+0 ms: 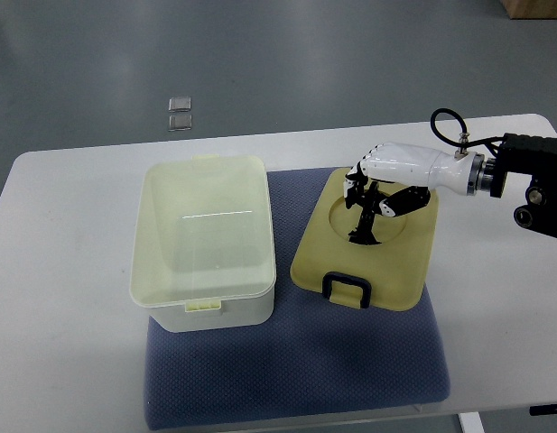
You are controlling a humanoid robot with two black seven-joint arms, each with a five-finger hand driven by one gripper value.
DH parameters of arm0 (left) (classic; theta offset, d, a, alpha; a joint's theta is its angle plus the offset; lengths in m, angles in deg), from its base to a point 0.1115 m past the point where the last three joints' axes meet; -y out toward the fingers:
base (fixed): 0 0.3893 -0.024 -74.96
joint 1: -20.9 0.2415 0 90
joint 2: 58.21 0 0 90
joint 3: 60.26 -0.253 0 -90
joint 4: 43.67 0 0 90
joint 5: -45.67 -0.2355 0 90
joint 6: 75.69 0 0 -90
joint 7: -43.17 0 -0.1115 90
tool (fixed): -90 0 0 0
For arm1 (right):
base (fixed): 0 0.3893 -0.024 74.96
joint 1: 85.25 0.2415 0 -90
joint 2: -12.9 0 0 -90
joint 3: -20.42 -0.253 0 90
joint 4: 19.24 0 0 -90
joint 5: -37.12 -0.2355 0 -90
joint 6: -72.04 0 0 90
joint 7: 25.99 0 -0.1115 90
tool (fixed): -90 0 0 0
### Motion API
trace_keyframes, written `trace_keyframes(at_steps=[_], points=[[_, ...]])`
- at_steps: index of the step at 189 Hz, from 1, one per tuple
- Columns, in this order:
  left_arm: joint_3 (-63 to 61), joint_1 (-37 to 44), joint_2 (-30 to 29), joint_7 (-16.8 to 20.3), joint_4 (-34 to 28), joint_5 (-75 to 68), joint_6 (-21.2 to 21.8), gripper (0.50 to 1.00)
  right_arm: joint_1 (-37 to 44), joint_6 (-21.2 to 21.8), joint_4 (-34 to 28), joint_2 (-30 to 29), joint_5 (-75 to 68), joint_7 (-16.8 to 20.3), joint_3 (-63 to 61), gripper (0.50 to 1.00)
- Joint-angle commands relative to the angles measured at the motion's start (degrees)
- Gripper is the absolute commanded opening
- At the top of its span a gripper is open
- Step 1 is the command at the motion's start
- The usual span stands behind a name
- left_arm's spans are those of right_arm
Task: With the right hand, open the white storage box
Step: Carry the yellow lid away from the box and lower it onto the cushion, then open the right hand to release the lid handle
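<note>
The white storage box (267, 236) stands without its lid on the left part of a blue mat (296, 379), and its inside looks empty. The cream lid (400, 266) is held just above the mat to the right of the box, its black handle (348, 289) toward the near edge. My right hand (366, 215) reaches in from the right and holds the lid at its round recess. Its fingers hang down, closed around the black piece standing in the recess. The left arm does not show.
The mat lies on a white table (61, 316) with rounded corners. Two small clear squares (180, 113) lie on the grey floor beyond the table's far edge. A black cable loops above my right wrist (450, 126).
</note>
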Motion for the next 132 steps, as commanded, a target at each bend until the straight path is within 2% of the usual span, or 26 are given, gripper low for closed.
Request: trace_keyframes(at_steps=[1, 7, 10, 11, 12, 13, 14, 15, 16, 17, 18, 19, 20, 22, 38, 57, 86, 132], points=[[0.0, 0.0, 0.0, -0.1, -0.2, 0.0, 0.0, 1.0, -1.7, -1.1, 0.1, -1.1, 0.1, 0.0, 0.1, 0.562], [0.0, 0.0, 0.0, 0.0, -0.2, 0.0, 0.0, 1.0, -2.3, -1.4, 0.1, -1.3, 0.1, 0.0, 0.1, 0.603], [0.0, 0.0, 0.0, 0.0, -0.2, 0.0, 0.0, 1.0, -2.7, -1.4, 0.2, -1.5, 0.2, 0.0, 0.1, 0.647], [0.0, 0.0, 0.0, 0.0, -0.2, 0.0, 0.0, 1.0, -2.7, -1.4, 0.2, -1.5, 0.2, 0.0, 0.1, 0.648], [0.0, 0.0, 0.0, -0.1, -0.2, 0.0, 0.0, 1.0, -2.8, -1.4, 0.2, -1.6, 0.2, 0.0, 0.1, 0.682], [0.0, 0.0, 0.0, -0.1, -0.2, 0.0, 0.0, 1.0, -2.8, -1.4, 0.2, -1.6, 0.2, 0.0, 0.1, 0.682], [0.0, 0.0, 0.0, 0.0, -0.2, 0.0, 0.0, 1.0, -2.8, -1.4, 0.2, -1.7, 0.2, 0.0, 0.1, 0.719], [0.0, 0.0, 0.0, 0.0, -0.2, 0.0, 0.0, 1.0, -2.8, -1.4, 0.2, -1.7, 0.2, 0.0, 0.1, 0.719], [0.0, 0.0, 0.0, 0.0, -0.2, 0.0, 0.0, 1.0, -2.9, -1.5, 0.2, -1.8, 0.2, 0.0, 0.1, 0.756], [0.0, 0.0, 0.0, 0.0, -0.2, 0.0, 0.0, 1.0, -2.9, -1.5, 0.2, -1.8, 0.2, 0.0, 0.1, 0.756], [0.0, 0.0, 0.0, 0.0, -0.2, 0.0, 0.0, 1.0, -3.0, -1.5, 0.2, -1.9, 0.2, 0.0, 0.1, 0.78], [0.0, 0.0, 0.0, 0.0, -0.2, 0.0, 0.0, 1.0, -3.0, -1.5, 0.2, -1.9, 0.2, 0.0, 0.1, 0.78], [0.0, 0.0, 0.0, 0.0, -0.2, 0.0, 0.0, 1.0, -3.1, -1.4, 0.2, -2.1, 0.2, 0.0, 0.1, 0.805], [0.0, 0.0, 0.0, -0.1, -0.2, 0.0, 0.0, 1.0, -3.1, -1.5, 0.2, -2.2, 0.2, 0.0, 0.2, 0.823], [0.0, 0.0, 0.0, -0.1, -0.2, 0.0, 0.0, 1.0, -3.3, -1.3, 0.2, -2.4, 0.2, 0.0, 0.1, 0.901], [0.0, 0.0, 0.0, -0.1, -0.2, 0.0, 0.0, 1.0, -2.8, -1.0, 0.2, -2.3, 0.2, 0.0, 0.0, 0.928], [0.0, 0.0, 0.0, 0.0, -0.2, 0.0, 0.0, 1.0, -1.2, 0.8, 0.0, -1.1, 0.0, 0.0, 0.3, 0.928], [0.0, 0.0, 0.0, 0.0, -0.2, 0.0, 0.0, 1.0, 4.3, 13.6, -0.1, 5.9, -0.6, 0.0, -0.4, 0.928]])
